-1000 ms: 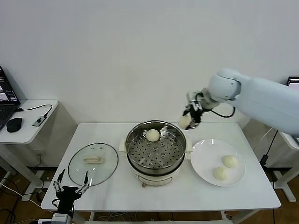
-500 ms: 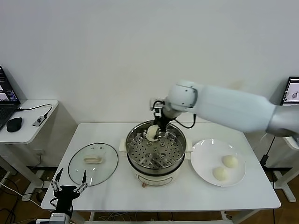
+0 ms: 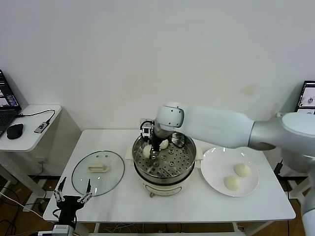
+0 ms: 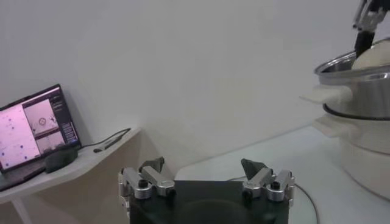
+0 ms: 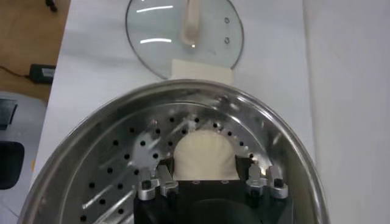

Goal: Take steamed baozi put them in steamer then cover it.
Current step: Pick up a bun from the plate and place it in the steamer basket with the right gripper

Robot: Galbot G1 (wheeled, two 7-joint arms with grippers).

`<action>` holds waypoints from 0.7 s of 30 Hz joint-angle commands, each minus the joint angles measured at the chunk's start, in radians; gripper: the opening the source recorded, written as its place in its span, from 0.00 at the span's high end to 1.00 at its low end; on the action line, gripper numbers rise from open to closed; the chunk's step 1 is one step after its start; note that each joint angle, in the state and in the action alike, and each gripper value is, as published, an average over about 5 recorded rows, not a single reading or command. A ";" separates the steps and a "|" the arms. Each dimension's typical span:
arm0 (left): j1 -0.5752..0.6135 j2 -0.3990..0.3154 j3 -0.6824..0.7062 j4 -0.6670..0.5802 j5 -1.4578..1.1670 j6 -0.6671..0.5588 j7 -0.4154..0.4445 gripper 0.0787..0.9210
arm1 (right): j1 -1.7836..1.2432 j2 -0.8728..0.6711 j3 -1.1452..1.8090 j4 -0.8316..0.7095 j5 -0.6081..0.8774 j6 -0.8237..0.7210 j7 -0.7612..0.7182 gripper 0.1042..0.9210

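The steamer (image 3: 165,173) stands mid-table with its perforated tray (image 5: 116,176) bare of a lid. My right gripper (image 3: 147,147) reaches into its left side, shut on a cream-white baozi (image 3: 147,151) low over the tray. In the right wrist view the baozi (image 5: 204,155) sits between the fingers (image 5: 163,175). A second baozi (image 3: 164,144) lies at the tray's back, partly hidden by the gripper. Two more baozi (image 3: 242,169) (image 3: 232,182) lie on the white plate (image 3: 214,172). My left gripper (image 3: 73,196) is open and parked off the table's front left corner.
The glass lid (image 3: 98,172) lies flat on the table left of the steamer and shows in the right wrist view (image 5: 184,30). A side table with a laptop (image 4: 33,125) and mouse (image 3: 15,131) stands at far left.
My right gripper carried the baozi from right of the steamer across its rim to the left side of the tray and lowered it. The left arm has not moved.
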 commanded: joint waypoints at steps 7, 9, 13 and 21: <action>-0.002 -0.002 0.002 0.001 0.002 -0.001 -0.001 0.12 | -0.016 0.021 0.011 -0.022 -0.019 -0.005 -0.014 0.22; -0.002 -0.002 0.002 0.001 0.002 -0.001 -0.001 0.12 | 0.009 0.005 0.014 -0.009 -0.021 0.000 -0.034 0.17; -0.001 -0.001 0.002 -0.002 0.003 0.000 0.000 0.12 | 0.094 -0.060 0.005 0.044 -0.039 0.026 -0.117 0.12; 0.000 0.005 0.001 -0.011 0.001 0.001 0.001 0.12 | 0.261 -0.300 -0.037 0.192 -0.173 0.168 -0.346 0.12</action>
